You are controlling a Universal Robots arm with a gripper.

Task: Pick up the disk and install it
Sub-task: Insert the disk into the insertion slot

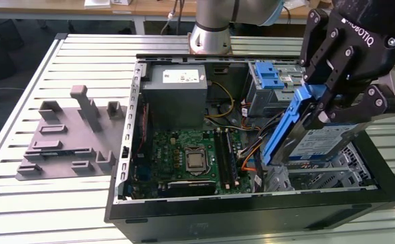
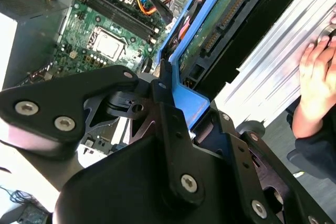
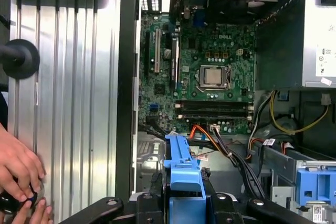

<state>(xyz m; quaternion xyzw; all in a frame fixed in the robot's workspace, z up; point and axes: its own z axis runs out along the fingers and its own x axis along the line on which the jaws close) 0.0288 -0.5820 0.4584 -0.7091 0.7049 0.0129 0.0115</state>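
My gripper (image 1: 321,109) is shut on the disk (image 1: 327,141), a silver hard drive with a white-and-blue label in a blue plastic carrier frame (image 1: 283,133). I hold it tilted, its carrier edge up, over the metal bay (image 1: 319,175) at the front corner of the open computer case, on the exterior view's right. In the second wrist view the disk's green circuit-board underside (image 2: 218,22) runs away from the black fingers (image 2: 164,90). In the first wrist view the blue carrier (image 3: 181,167) stands between the fingers (image 3: 149,203).
Inside the case (image 1: 251,208) lie the motherboard (image 1: 191,158), the grey power supply box (image 1: 175,94), a blue-latched drive cage (image 1: 270,81) and loose cables (image 3: 231,148). A grey fixture plate (image 1: 65,140) sits on the slatted table (image 1: 21,127). A person's hand (image 2: 315,66) rests beside the case.
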